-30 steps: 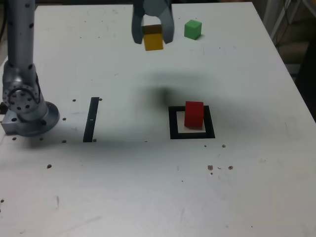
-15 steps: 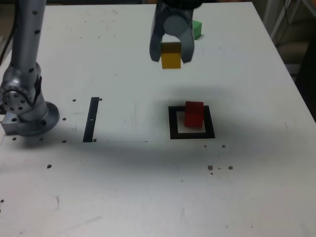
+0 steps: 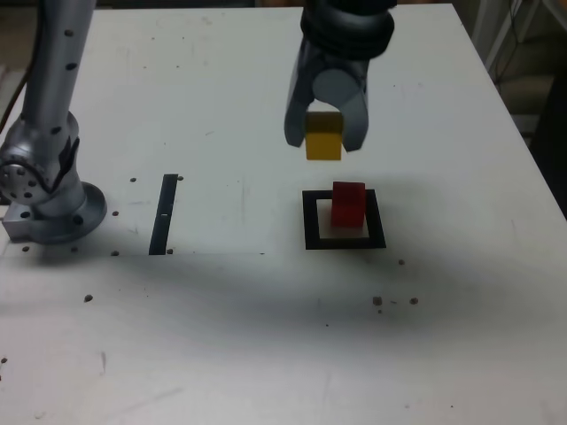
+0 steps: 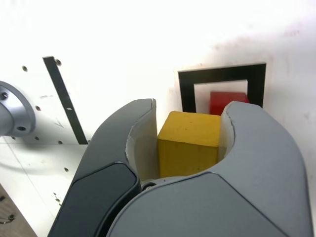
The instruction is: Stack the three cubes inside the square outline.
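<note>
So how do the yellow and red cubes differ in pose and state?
The yellow cube is held off the table in the gripper; the red cube rests inside the square outline. Yellow is gripped between the jaws, red is untouched. Both are plain, single-coloured blocks.

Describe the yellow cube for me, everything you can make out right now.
The yellow cube is a small plain block, deep yellow, with a matte-looking surface and flat faces meeting at crisp edges. Its material is not certain. The gripper holds it, shut on it, with a finger at either side; its top and one side face show between them. It hangs above the table, short of the red cube, not yet stacked.
</note>
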Motion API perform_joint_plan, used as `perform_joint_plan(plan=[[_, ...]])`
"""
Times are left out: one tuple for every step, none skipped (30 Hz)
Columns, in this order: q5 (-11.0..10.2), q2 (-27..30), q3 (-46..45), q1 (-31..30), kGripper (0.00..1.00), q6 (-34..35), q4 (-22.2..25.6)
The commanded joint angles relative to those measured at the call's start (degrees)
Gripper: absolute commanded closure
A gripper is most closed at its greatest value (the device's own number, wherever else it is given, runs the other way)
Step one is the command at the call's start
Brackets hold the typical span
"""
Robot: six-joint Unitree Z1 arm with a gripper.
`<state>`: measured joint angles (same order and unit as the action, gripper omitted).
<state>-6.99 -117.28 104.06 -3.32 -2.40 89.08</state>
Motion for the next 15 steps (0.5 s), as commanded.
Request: perform_joint_plan(plan=[[0.3, -1.3, 0.7, -0.4, 0.67, 0.2, 0.1], [0.3, -1.6, 0.9, -0.5, 0.67, 0.2, 0.1], [0.4, -2.0, 1.1, -0.5, 0.67, 0.2, 0.0], [0.4, -2.3, 1.3, -0.5, 0.67, 0.2, -0.1], [0.5, -2.7, 1.5, -0.5, 0.67, 0.2, -0.2], [0.6, -3.0, 1.7, -0.5, 0.67, 0.2, -0.4], [0.7, -3.5, 1.8, -0.5, 0.67, 0.2, -0.6], [0.8, -3.9, 1.9, -0.5, 0.67, 0.2, -0.8], [0.9, -4.2, 2.0, -0.5, 0.67, 0.2, -1.0], [1.0, -4.5, 2.1, -0.5, 0.67, 0.2, -1.2], [1.1, -4.8, 2.2, -0.5, 0.67, 0.2, -1.4], [1.1, -5.0, 2.2, -0.5, 0.67, 0.2, -1.6], [1.2, -5.3, 2.3, -0.5, 0.67, 0.2, -1.7], [1.2, -5.5, 2.4, -0.5, 0.67, 0.2, -1.8], [1.2, -5.7, 2.5, -0.5, 0.67, 0.1, -1.8]])
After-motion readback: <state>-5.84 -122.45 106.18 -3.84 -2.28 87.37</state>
